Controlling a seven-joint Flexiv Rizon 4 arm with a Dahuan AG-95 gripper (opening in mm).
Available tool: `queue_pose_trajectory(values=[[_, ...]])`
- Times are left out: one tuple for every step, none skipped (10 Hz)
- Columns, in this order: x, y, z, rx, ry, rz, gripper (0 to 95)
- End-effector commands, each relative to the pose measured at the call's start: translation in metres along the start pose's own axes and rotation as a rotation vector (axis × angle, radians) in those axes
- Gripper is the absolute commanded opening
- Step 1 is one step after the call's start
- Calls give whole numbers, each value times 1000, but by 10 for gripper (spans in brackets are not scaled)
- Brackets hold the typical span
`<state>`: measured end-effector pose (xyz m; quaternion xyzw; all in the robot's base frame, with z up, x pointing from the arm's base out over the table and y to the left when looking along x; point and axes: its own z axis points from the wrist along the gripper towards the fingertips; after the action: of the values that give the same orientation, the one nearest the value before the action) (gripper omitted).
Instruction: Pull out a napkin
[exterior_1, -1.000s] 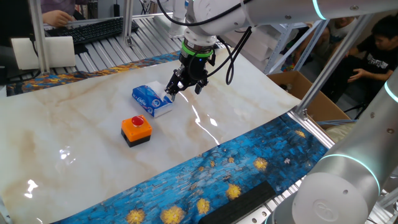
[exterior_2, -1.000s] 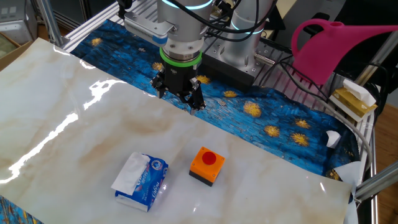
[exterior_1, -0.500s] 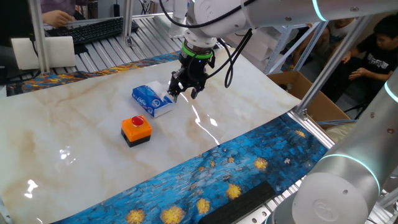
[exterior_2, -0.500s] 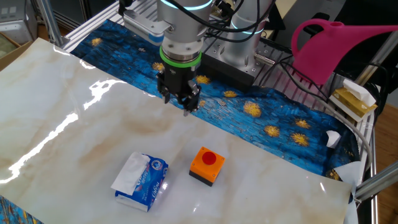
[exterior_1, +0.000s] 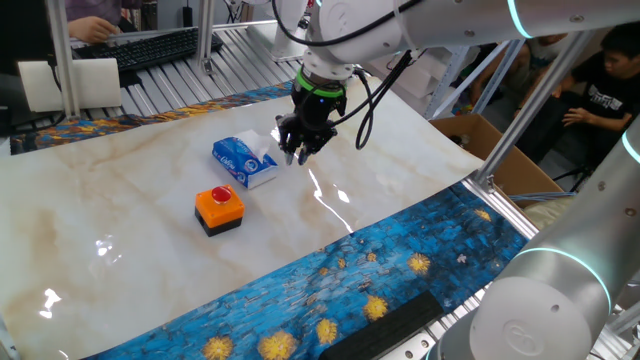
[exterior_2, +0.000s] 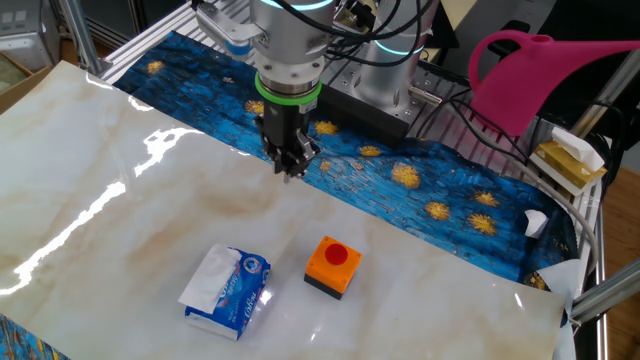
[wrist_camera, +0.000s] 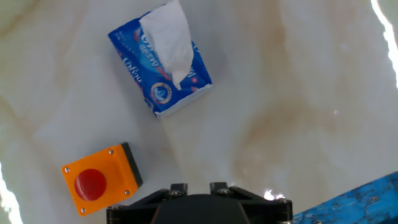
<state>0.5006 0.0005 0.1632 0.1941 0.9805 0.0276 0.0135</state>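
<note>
The white napkin (wrist_camera: 168, 37) sticks up out of the slot of the blue-and-white tissue pack (wrist_camera: 149, 81), which lies on the marble table. The pack also shows in one fixed view (exterior_1: 238, 160) and in the other fixed view (exterior_2: 245, 295), with the napkin (exterior_2: 210, 280) on top. My gripper (exterior_1: 302, 155) hangs in the air just right of the pack, not touching it, with its fingers partly open and nothing between them. In the other fixed view the gripper (exterior_2: 290, 172) is well behind the pack. In the hand view only the finger bases (wrist_camera: 178, 187) show at the bottom edge.
An orange box with a red button (exterior_1: 218, 208) stands in front of the pack; it also shows in the other fixed view (exterior_2: 332, 265) and the hand view (wrist_camera: 99, 180). A blue patterned cloth (exterior_1: 400, 260) borders the table. A pink watering can (exterior_2: 540, 75) and a cardboard box (exterior_1: 490, 150) stand off the table.
The fingers have closed from wide apart to partly open. The hand has turned. The pack and napkin have not moved.
</note>
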Motion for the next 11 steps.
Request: queue_pose_trajectory(values=[[0,0,0,-5,-1,12,0],[-1,0,0,-5,-1,10,0],[-3,1,0,-4,-1,3,0],[-6,1,0,-4,-1,1,0],[-10,2,0,-4,-1,0,0],[-15,3,0,-4,-1,-6,0],[-19,2,1,-4,-1,-14,0],[-24,1,1,-5,-1,-26,0],[-28,0,2,-4,-1,-37,0],[-34,-2,3,-4,-1,-52,0],[-43,-4,4,-5,0,-71,0]])
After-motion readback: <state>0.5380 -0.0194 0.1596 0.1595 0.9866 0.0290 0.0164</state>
